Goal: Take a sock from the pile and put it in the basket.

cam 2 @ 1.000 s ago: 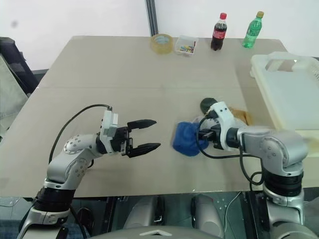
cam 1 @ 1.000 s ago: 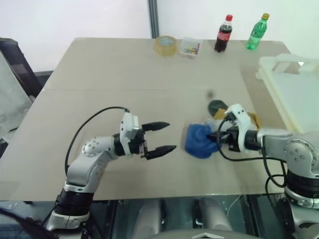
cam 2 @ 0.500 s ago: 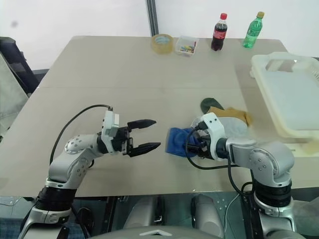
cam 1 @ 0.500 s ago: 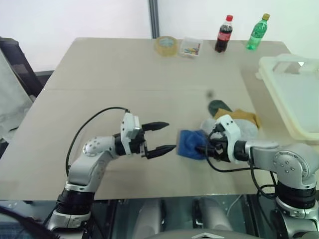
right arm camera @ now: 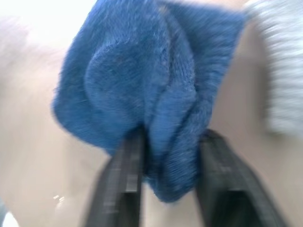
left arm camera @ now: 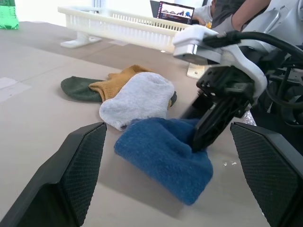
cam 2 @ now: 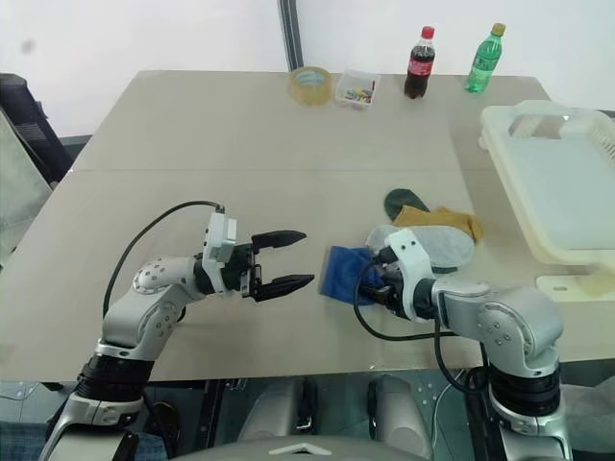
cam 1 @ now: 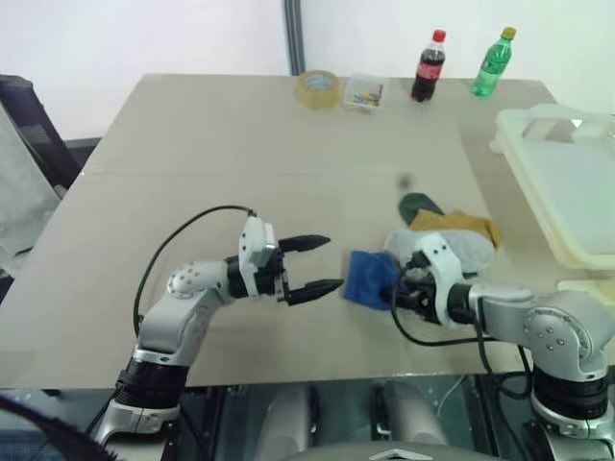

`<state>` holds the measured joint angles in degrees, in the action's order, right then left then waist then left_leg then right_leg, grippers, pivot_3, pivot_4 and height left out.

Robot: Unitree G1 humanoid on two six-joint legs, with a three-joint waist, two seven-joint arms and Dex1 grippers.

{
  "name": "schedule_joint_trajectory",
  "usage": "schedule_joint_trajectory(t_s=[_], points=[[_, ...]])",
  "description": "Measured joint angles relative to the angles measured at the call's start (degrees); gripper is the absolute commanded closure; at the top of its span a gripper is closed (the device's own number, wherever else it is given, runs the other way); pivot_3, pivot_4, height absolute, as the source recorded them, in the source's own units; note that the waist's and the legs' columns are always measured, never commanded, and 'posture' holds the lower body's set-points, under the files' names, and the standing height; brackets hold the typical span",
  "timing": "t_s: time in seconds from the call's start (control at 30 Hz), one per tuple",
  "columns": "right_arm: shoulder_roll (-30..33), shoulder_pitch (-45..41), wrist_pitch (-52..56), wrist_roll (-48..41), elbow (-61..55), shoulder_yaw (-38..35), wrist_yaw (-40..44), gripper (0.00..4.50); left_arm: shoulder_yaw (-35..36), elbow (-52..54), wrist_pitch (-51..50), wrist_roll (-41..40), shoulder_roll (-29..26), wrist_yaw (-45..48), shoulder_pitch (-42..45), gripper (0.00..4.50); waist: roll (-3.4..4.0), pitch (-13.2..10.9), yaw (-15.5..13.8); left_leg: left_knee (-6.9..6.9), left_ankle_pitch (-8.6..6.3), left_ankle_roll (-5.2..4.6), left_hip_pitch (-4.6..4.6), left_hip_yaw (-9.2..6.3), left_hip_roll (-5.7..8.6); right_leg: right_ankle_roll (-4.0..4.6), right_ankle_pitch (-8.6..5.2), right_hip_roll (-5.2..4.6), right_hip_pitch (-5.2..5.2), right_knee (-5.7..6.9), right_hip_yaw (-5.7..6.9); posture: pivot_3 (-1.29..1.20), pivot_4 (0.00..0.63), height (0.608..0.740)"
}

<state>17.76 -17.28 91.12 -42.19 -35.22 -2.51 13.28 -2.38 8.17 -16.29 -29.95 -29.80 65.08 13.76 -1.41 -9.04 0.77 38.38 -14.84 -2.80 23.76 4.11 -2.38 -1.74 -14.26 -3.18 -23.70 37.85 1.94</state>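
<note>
The sock [cam 1: 369, 279] was pinched by the right gripper [cam 1: 399, 291] on the table [cam 1: 240, 144]. The left gripper [cam 1: 322, 264] was held wide open, empty, just beside it.

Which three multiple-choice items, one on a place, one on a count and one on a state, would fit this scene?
1. Where does the blue sock lie?
A. in the basket
B. on the table, between the two grippers
C. beside the bottles

2. How many bottles stand at the far edge?
A. one
B. two
C. four

3. How is the left gripper?
A. open, holding nothing
B. shut on the sock
C. shut on the tape roll

Answers: 1 B, the sock lies by the right gripper; 2 B, one dark, one green; 3 A, its fingers stand wide apart.
</note>
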Motion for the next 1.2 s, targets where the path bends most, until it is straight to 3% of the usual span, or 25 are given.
schedule_joint_trajectory(t_s=[0.03, 0.37, 0.77, 0.97, 1.03, 1.2], points=[[-0.25, -0.05, 0.0, -0.05, 0.04, 0.01, 0.0, 4.44, 0.0, 0.0, 0.08, 0.06, 0.0, -0.02, 0.0, 0.0, 0.0, 0.0, 0.01, 0.0, 0.0, 0.0, 0.0, 0.0, 0.0, 0.0, 0.0, 0.01, 0.0, 0.0, -0.01, 0.0, 0.15, 0.735], [1.53, -2.16, 0.75, -1.08, 1.6, -0.27, 0.98, 4.44, 0.01, 0.0, 0.54, 0.54, -0.05, 0.16, -0.15, 0.0, 0.02, 0.0, 0.0, 0.02, 0.0, 0.01, -0.01, 0.02, -0.02, 0.01, 0.0, 0.03, 0.0, 0.02, -0.02, 0.0, 0.15, 0.735], [24.93, -9.33, 1.02, -18.31, 10.06, -15.82, 7.78, 4.44, 0.05, -0.17, 1.67, -1.08, 1.36, 1.74, 2.73, 0.0, 0.06, -0.06, -0.27, 0.03, -0.01, -0.02, 0.06, 0.01, 0.05, 0.0, 0.0, -0.03, 0.0, -0.07, -0.04, 0.0, 0.15, 0.735], [32.22, -13.19, 1.02, -20.37, 18.61, -18.36, 9.18, 4.44, -0.14, 0.1, 3.25, -0.89, 2.93, 1.53, 6.81, 0.0, 0.07, -0.12, -0.32, 0.04, -0.01, -0.02, 0.09, 0.05, 0.06, 0.0, 0.01, 0.0, 0.0, -0.08, -0.2, 0.0, 0.15, 0.735], [37.73, -19.36, 1.02, -20.77, 28.1, -19.51, 10.32, 4.44, -0.28, 0.14, 5.4, -0.52, 4.32, 1.23, 11.44, 0.0, 0.07, -0.12, -0.35, 0.04, -0.01, -0.03, 0.09, 0.08, 0.07, 0.0, 0.01, 0.01, 0.01, -0.12, -0.25, 0.0, 0.15, 0.735], [40.65, -25.31, 0.81, -15.98, 41.75, -20.48, 10.98, 4.44, -0.5, 0.04, 5.9, -0.65, 5.96, 0.77, 14.59, 0.0, 0.08, -0.12, -0.32, 0.03, -0.02, -0.04, 0.1, 0.16, 0.06, -0.01, 0.01, 0.03, -0.01, -0.17, -0.36, 0.0, 0.15, 0.735]])
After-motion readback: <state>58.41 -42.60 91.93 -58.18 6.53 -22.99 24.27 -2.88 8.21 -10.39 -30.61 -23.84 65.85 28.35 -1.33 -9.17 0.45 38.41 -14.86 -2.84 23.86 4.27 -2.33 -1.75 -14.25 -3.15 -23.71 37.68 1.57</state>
